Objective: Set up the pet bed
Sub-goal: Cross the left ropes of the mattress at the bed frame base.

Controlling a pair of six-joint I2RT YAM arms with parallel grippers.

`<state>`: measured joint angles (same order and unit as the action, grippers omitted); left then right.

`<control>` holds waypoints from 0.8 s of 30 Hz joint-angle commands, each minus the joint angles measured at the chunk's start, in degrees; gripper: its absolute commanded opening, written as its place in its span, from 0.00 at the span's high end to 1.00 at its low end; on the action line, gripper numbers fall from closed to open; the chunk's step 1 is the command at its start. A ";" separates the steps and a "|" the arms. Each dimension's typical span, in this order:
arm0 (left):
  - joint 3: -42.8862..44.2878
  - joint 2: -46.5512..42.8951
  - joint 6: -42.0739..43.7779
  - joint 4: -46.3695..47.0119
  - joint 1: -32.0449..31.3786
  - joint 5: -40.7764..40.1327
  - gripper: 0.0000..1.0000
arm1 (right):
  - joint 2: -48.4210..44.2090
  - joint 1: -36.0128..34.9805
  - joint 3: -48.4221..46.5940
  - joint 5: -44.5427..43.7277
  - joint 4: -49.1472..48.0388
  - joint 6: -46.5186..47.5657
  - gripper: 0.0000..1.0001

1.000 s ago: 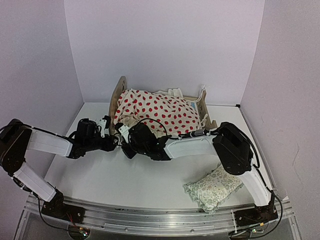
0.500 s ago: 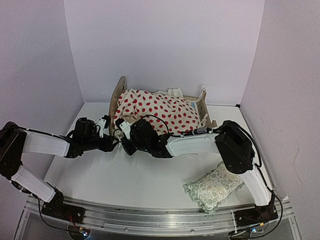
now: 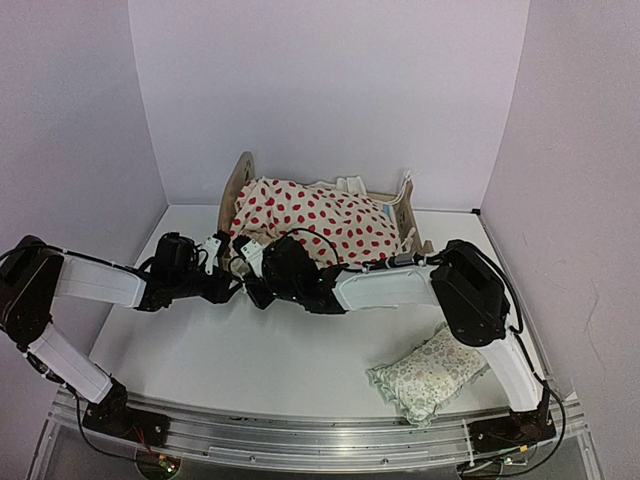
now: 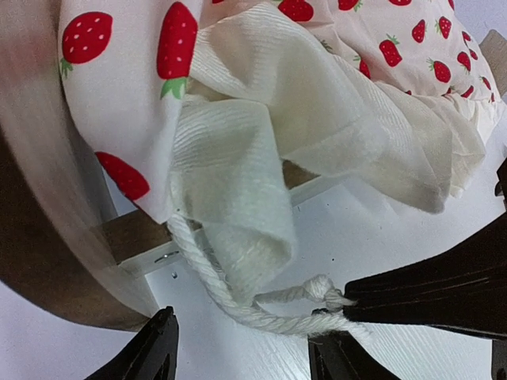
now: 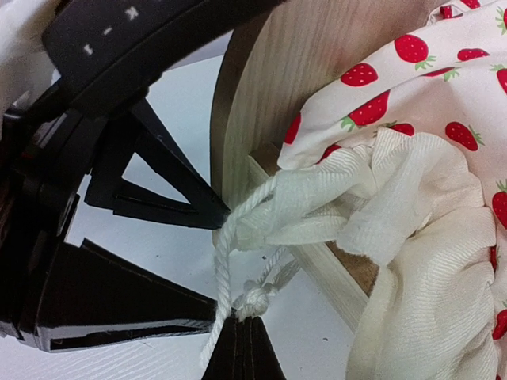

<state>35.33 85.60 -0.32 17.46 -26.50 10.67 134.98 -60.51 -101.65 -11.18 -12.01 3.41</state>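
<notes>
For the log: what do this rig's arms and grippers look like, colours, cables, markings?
The left arm and right arm match: white shells on long links, black joint housings. A thin black cable loops above the right arm's wrist. The left gripper and right gripper are black with tapered fingers; the left's housing bears white markings.

We see a white table [image 3: 250, 360] carrying 2 things: the bed [image 3: 237, 188] at 12 o'clock, a pillow [image 3: 428, 375] at 5 o'clock.
</notes>
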 commanded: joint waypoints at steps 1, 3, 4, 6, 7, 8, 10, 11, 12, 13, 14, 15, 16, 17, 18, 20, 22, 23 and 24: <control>2.99 1.21 1.98 2.51 0.31 1.74 0.43 | -3.28 0.34 -1.47 1.21 -1.79 -0.84 1.00; 3.51 1.75 2.21 1.89 0.27 2.33 0.43 | -3.23 0.46 -1.69 1.19 -1.79 -0.98 1.00; 3.77 1.90 2.30 1.59 0.30 2.71 0.43 | -3.30 0.54 -1.81 1.17 -1.79 -1.06 1.00; 3.76 1.86 2.52 1.45 0.30 3.20 0.43 | -3.29 0.72 -2.08 1.26 -1.79 -1.37 1.00; 3.70 1.79 2.73 1.41 0.30 3.68 0.43 | -3.21 0.76 -2.28 1.32 -1.79 -1.54 1.00; 3.77 1.85 2.91 1.35 0.31 3.96 0.43 | -3.12 0.85 -2.54 1.40 -1.74 -1.69 1.00; 4.22 2.30 3.22 0.95 0.30 4.50 0.43 | -2.89 1.04 -3.06 1.53 -1.65 -1.96 1.00; 4.42 2.51 3.30 0.70 0.31 4.66 0.42 | -2.79 1.15 -3.29 1.68 -1.55 -2.17 1.00; 4.61 2.68 3.34 0.55 0.31 4.70 0.42 | -2.71 1.19 -3.49 1.81 -1.48 -2.38 1.00; 4.80 2.76 3.58 0.38 0.31 5.06 0.43 | -2.70 1.22 -3.59 1.92 -1.44 -2.49 1.00; 4.90 2.94 3.88 0.29 0.35 5.57 0.43 | -2.64 1.20 -3.64 1.96 -1.44 -2.53 1.00; 5.05 3.06 3.83 0.16 0.32 5.62 0.43 | -2.67 1.21 -3.72 2.02 -1.44 -2.61 1.00; 5.17 3.15 3.75 0.18 0.31 5.39 0.44 | -2.66 1.21 -3.78 2.15 -1.41 -2.68 1.00; 5.19 3.22 3.69 0.38 0.31 5.04 0.44 | -2.69 1.22 -3.86 2.27 -1.37 -2.80 1.00; 5.12 3.26 3.58 0.78 0.34 4.68 0.44 | -2.70 1.23 -3.91 2.39 -1.35 -2.92 1.00; 4.68 3.19 3.47 2.41 0.30 4.61 0.46 | -2.63 1.27 -3.94 2.63 -1.33 -2.97 1.00; 4.75 3.51 3.26 3.23 0.31 4.52 0.48 | -2.52 1.31 -3.96 2.79 -1.27 -2.97 1.00; 5.01 3.86 3.23 3.28 0.31 4.39 0.50 | -2.46 1.28 -3.95 2.83 -1.30 -2.97 1.00; 5.27 4.15 3.20 3.42 0.36 4.22 0.52 | -2.44 1.28 -3.92 2.91 -1.27 -3.06 1.00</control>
<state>38.05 88.48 2.09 17.45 -26.41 14.85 134.98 -59.48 -103.50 -9.57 -11.99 1.21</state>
